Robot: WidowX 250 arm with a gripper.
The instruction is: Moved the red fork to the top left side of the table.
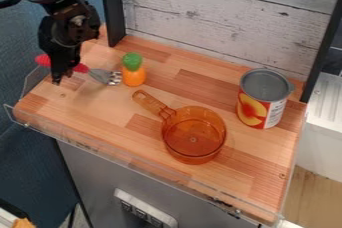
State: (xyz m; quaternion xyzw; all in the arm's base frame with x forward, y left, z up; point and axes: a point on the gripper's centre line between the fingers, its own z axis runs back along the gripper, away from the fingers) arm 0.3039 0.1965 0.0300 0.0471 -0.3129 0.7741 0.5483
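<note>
Nearest me, a strip of clear, glossy plastic [120, 159] edges the wood-block counter [247, 164]. On it sits a round, see-through orange pan [194, 134], with a smooth metal can [262, 99] in a paper label to its right. Past the pan's handle stands a rounded carrot [133, 72]. The red-handled fork [100, 75], its head metal, is at the upper left, its handle passing behind my claw [61, 78]; I can't tell whether I'm gripping it. Whitewashed planks [220, 17] rise behind.

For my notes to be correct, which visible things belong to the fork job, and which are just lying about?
For the job:
- red-handled fork
- black tool
- wooden tabletop

Just lying about:
- orange-and-green toy
- see-through orange pot
- can with gray top
</note>
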